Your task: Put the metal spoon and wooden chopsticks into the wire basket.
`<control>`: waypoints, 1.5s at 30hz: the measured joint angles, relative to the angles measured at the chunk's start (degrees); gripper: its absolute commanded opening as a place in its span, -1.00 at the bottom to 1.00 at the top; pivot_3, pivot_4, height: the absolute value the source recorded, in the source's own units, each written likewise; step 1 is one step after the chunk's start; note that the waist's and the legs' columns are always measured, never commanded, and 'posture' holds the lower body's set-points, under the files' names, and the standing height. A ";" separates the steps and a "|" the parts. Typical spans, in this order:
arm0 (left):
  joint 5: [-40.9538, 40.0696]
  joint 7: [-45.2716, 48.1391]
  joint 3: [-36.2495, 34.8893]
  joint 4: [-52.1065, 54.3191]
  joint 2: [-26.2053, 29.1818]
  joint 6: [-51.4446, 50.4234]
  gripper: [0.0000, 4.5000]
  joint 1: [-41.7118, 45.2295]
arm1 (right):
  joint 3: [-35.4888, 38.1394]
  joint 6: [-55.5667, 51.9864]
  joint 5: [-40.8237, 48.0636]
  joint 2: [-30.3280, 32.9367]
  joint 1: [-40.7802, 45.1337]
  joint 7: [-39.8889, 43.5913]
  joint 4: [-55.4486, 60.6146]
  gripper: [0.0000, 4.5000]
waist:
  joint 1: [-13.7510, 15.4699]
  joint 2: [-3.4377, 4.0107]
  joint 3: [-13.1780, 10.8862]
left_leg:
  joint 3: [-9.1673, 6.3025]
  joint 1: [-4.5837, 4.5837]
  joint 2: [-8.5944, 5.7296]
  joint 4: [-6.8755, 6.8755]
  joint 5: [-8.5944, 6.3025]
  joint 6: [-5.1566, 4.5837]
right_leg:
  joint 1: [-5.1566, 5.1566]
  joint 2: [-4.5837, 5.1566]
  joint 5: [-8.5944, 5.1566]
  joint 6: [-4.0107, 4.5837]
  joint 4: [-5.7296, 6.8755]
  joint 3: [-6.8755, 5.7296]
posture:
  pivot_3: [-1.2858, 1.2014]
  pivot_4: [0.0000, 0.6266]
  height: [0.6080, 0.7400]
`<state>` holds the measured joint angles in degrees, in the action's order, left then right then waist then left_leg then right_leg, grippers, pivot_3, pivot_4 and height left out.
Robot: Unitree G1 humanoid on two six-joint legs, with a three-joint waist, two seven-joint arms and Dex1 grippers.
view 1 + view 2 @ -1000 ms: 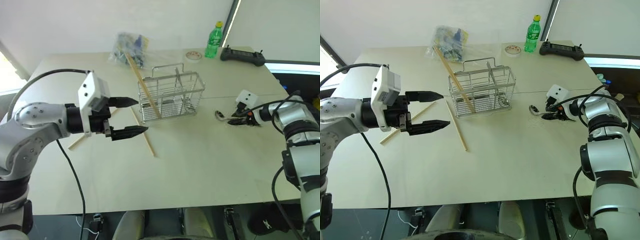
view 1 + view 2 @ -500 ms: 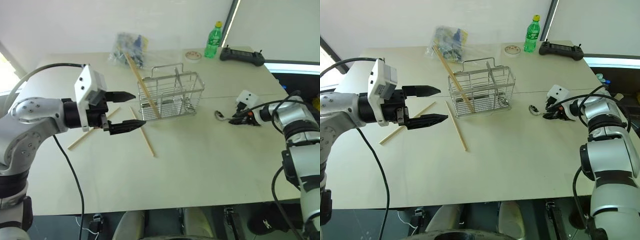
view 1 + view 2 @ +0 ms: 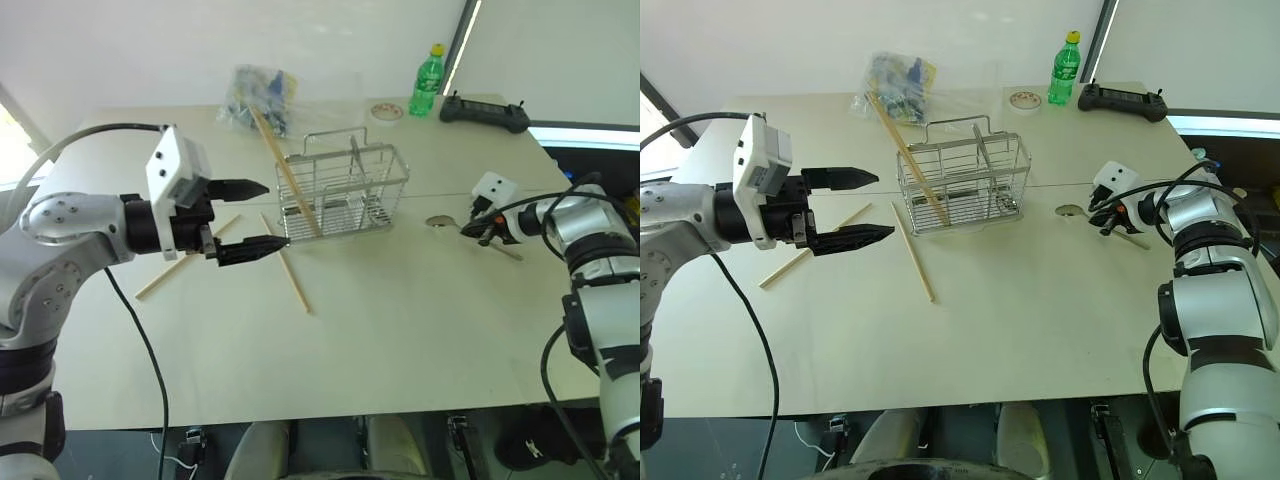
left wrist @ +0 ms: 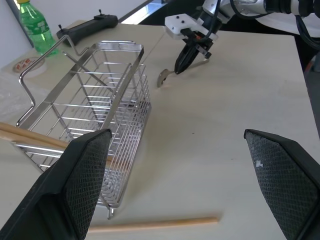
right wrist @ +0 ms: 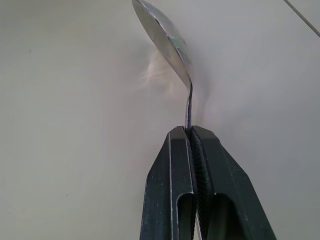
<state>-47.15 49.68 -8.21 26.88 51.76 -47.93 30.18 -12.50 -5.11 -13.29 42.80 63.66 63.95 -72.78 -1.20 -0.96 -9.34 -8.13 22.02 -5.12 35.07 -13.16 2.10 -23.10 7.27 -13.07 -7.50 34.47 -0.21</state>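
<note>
Metal spoon: clamped by its handle between the closed fingers of the right gripper, bowl projecting ahead toward the wire basket, just above the desk. Basket lies well apart to that gripper's left across bare desk. Two of the wooden chopsticks lean in the basket; two lie beside it. Left gripper hovers, fingers spread, holding nothing.

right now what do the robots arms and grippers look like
Both arms are rounded silver-grey shells with black joints and loose black cables. Each wrist carries a white boxy camera block. The left gripper and right gripper each have two black tapering fingers with fine cross-hatched pads.
</note>
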 measured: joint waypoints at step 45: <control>4.39 -4.87 -1.65 -12.96 -9.58 5.11 1.00 11.25 | 21.98 -30.71 33.43 -21.82 -0.77 -22.13 52.71 -0.96 | -0.87 -0.09 0.03 | 0.04 0.24 0.15 0.08 -0.01 0.09 | -0.46 -0.16 0.32 -0.01 0.49 0.11 | 0.03 -0.52 0.60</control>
<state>-42.76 44.82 -9.86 13.92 42.18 -42.82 41.43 9.48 -35.82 20.14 20.98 62.89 41.81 -20.08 -2.07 -1.05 -9.31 -8.09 22.26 -4.98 35.16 -13.17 2.18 -23.56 7.12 -12.75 -7.51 34.96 -0.11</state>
